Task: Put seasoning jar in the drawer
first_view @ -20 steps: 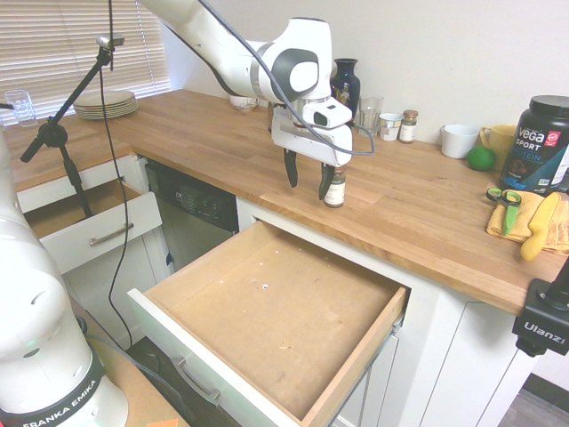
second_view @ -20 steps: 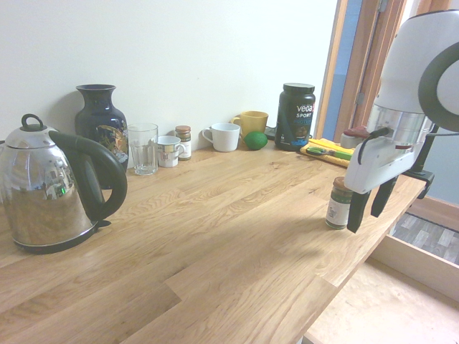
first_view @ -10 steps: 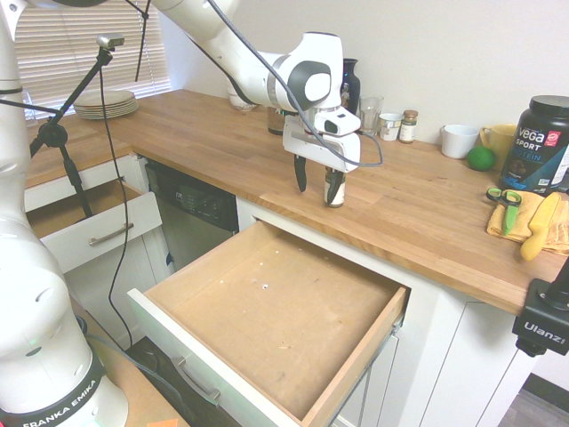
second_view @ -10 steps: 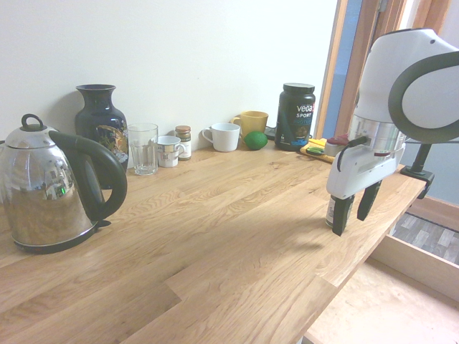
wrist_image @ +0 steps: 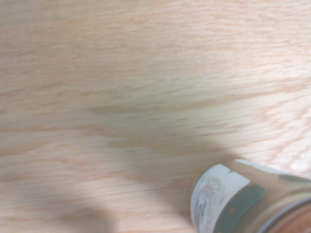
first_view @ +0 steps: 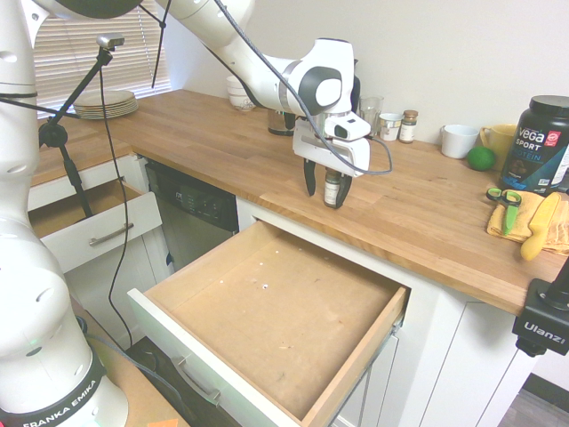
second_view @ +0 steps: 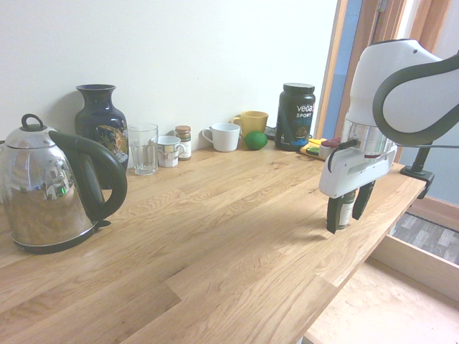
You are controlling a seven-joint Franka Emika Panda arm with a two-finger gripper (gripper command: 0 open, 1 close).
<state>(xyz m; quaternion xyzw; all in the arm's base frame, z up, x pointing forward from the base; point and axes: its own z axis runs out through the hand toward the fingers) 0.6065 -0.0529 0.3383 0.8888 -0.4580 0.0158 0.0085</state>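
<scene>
Seasoning jar (first_view: pixel 332 189) stands upright on the counter (first_view: pixel 213 142), directly between the gripper's (first_view: pixel 326 192) spread, downward-pointing fingers, ungripped.

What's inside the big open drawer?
Nothing that shows. The drawer has only its bare brown wood bottom, and the seasoning jar stands on the counter. The drawer's back part is hidden under the counter.

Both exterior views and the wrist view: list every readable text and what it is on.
"vega SPORT" on the black tub.
"Ulanzi" on the black clamp.
"FRANKA EMIKA" on the arm's base band.
The seasoning jar label is too blurred to read, as are the small jar and mug prints.
</scene>
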